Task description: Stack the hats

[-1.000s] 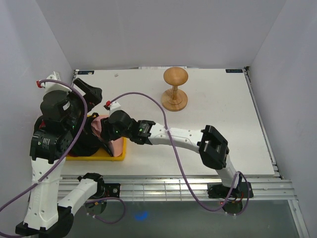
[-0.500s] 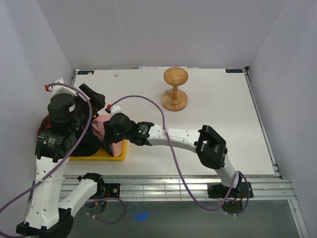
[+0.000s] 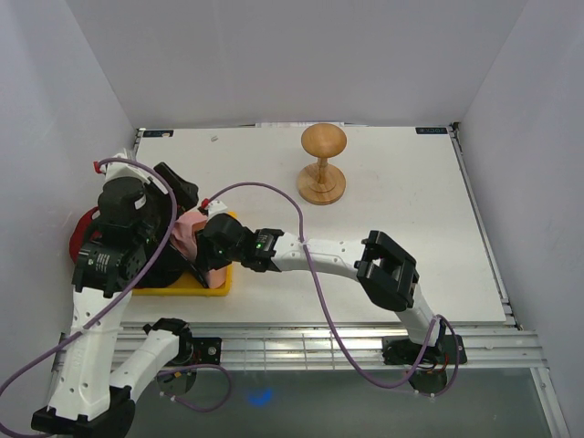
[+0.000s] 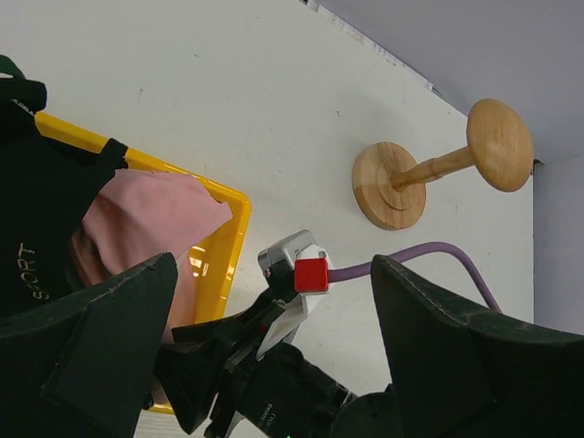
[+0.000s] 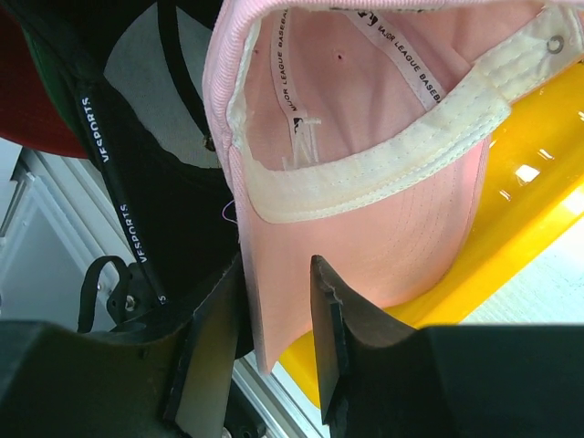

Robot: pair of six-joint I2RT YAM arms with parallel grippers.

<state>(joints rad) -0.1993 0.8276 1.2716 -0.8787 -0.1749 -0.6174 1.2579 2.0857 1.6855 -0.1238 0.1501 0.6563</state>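
At the near left of the white table (image 3: 392, 228), a shallow yellow plastic tray (image 3: 216, 285) holds the hats in a loose heap. A pink fabric baseball cap (image 5: 365, 137) lies on top, tipped with its hollow inside and cream sweatband facing the right wrist camera. A black fabric cap (image 5: 155, 137) is pressed against its left side, and a red cap (image 3: 84, 224) shows at the tray's left edge. A thin strip of dark green fabric (image 5: 36, 46) shows between black and red.

The right gripper (image 5: 274, 274) reaches across from the right. Its jaws are still closing around the free edge of the pink cap's brim, one finger on each side, away from the sweatband. The left gripper (image 4: 274, 265) hangs above the tray with its fingers spread wide, holding nothing, apart from the hats beneath it.

The right arm is the one closing on the cap, so the coming lift looks to be its job. The pink cap runs away from those fingers toward the far left, its strap end toward the tray's right rim. Its brim points toward the right gripper. The round-topped wooden stand (image 3: 322, 169) stands well apart, far and right of the tray. If the stack goes there, the cap must clear the tray's right wall first, and the black cap may drag along.
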